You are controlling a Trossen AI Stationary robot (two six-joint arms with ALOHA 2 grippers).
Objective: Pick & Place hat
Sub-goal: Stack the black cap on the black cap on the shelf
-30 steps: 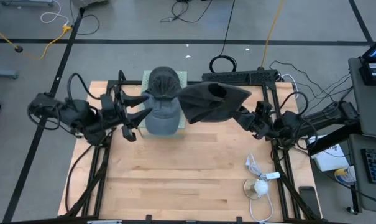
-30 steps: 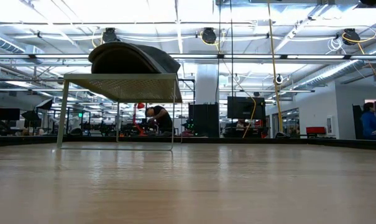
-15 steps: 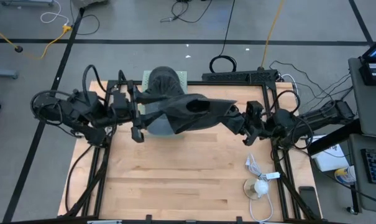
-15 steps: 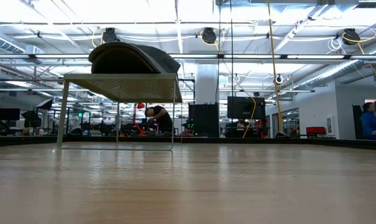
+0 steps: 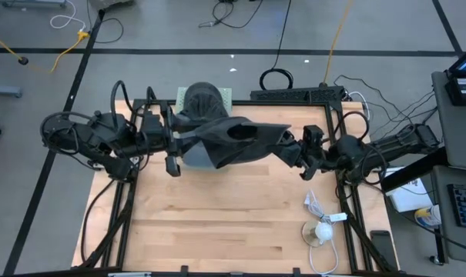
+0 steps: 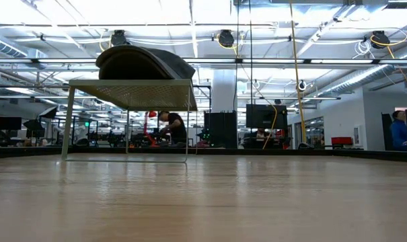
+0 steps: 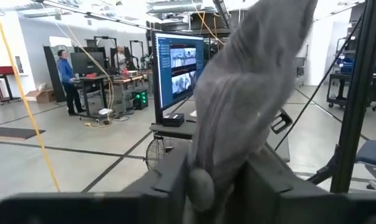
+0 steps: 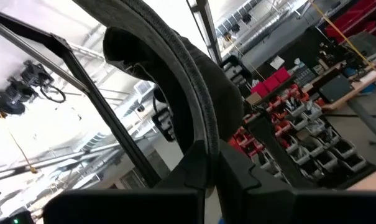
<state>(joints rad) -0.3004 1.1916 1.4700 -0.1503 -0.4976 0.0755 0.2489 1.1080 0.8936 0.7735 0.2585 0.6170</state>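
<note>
A dark charcoal hat (image 5: 233,138) is stretched between my two grippers, above the far part of the table. My left gripper (image 5: 176,144) is shut on its left end and my right gripper (image 5: 293,148) on its right end. Below and behind it, a grey cap (image 5: 202,100) lies with its underside on a pale mesh stand (image 5: 226,96). The low view shows that cap (image 6: 142,64) on the stand (image 6: 129,86), but neither gripper. Whether the dark hat touches the grey cap I cannot tell. My left gripper pinches a bunched fold of the hat's soft cloth (image 7: 203,177) between its two fingers, coming in about level from the table's left. The cloth runs away from the fingers toward the other arm, clear of the table. My right gripper pinches the hat's stiff, stitched curved edge (image 8: 203,146) between its two fingers, slanting upward from the table's right. The hat arches away from the fingers, lifted clear of the table.
A white cable with a small round device (image 5: 321,227) lies near the table's right front corner. Black frame rails (image 5: 348,208) run along the table's sides. The wooden top (image 5: 217,223) in front of the stand is bare. People stand in the room beyond (image 6: 169,128).
My right gripper has carried the dark hat toward the table's left and upward. The hat, bunched at the right before, is now drawn out over the grey cap. My left gripper has risen, moved toward the hat and shut on its left end.
</note>
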